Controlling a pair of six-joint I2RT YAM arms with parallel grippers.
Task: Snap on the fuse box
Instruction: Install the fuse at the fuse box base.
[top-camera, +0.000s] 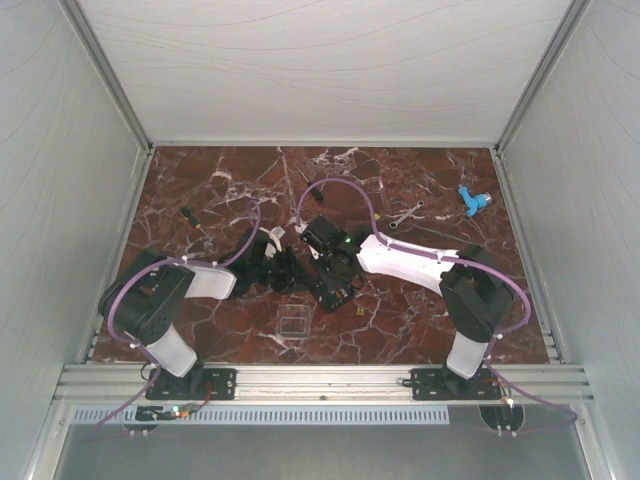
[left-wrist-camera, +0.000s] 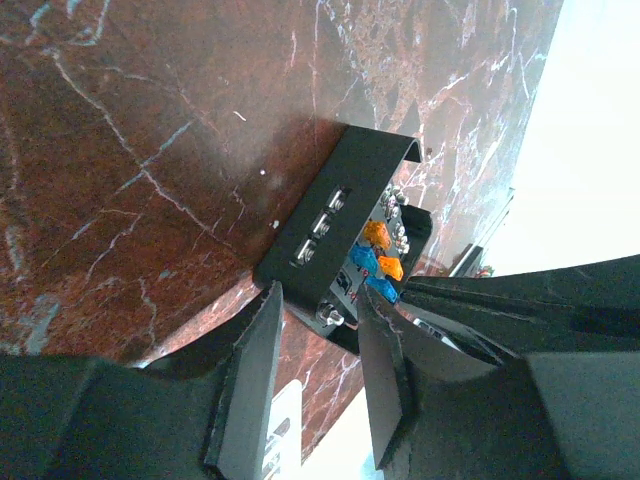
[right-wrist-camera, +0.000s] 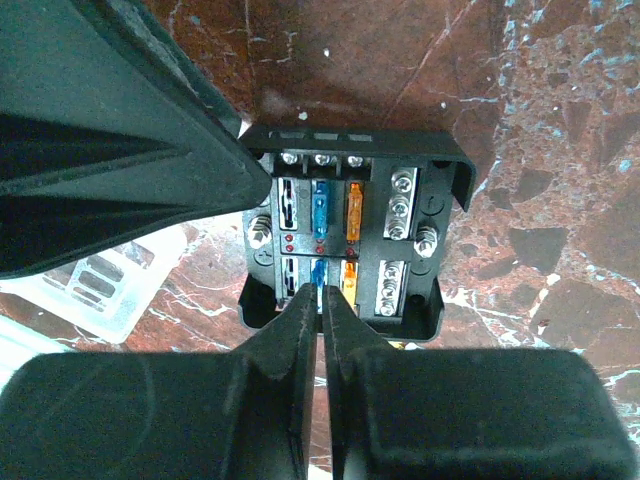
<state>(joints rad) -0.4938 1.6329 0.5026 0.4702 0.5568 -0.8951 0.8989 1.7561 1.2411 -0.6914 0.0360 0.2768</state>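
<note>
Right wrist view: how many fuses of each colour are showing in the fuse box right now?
Blue fuses: 2
Orange fuses: 2
Total: 4 coloured fuses in the fuse box; the left-hand column's slots look dark, so their colour is unclear.

A red-brown marble tabletop (top-camera: 400, 320) carries a clear square plastic lid (top-camera: 291, 323) near its front edge, a black-handled screwdriver (top-camera: 193, 218) at left, a silver wrench (top-camera: 405, 214) and a blue plastic fitting (top-camera: 472, 200) at back right.
</note>
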